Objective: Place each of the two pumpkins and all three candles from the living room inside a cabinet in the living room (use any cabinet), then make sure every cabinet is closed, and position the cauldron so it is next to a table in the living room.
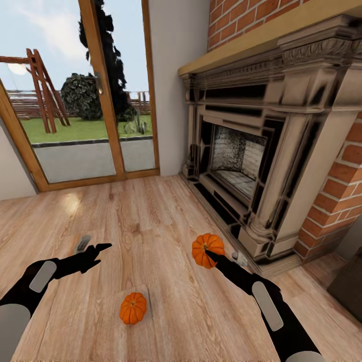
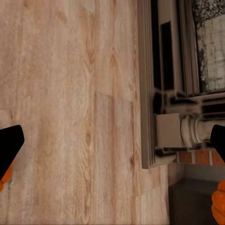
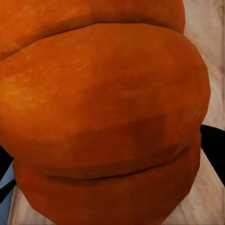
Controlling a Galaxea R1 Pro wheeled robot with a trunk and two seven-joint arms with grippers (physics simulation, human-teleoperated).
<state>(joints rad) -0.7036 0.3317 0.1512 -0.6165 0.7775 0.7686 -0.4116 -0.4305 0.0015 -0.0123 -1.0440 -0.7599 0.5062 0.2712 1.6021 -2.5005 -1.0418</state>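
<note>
Two bright orange ribbed pumpkins stand out against the pale honey-toned wood-grain floor [image 1: 151,216]: the nearer pumpkin [image 1: 133,308] at about six o'clock in the head view, the farther pumpkin [image 1: 207,250] at about five o'clock with a dark stem, its skin mottled orange with darker creases between the ribs. The left gripper [image 1: 95,250] and right gripper [image 1: 211,255] are matte black, their arms black with light grey panels. The fireplace [image 1: 261,151] at three o'clock is beige-grey with black recesses and a speckled grey interior, set in red brick [image 1: 342,186] with pale mortar, while the door frame [image 1: 100,90] at eleven o'clock is warm orange-brown around green lawn and blue sky.
</note>
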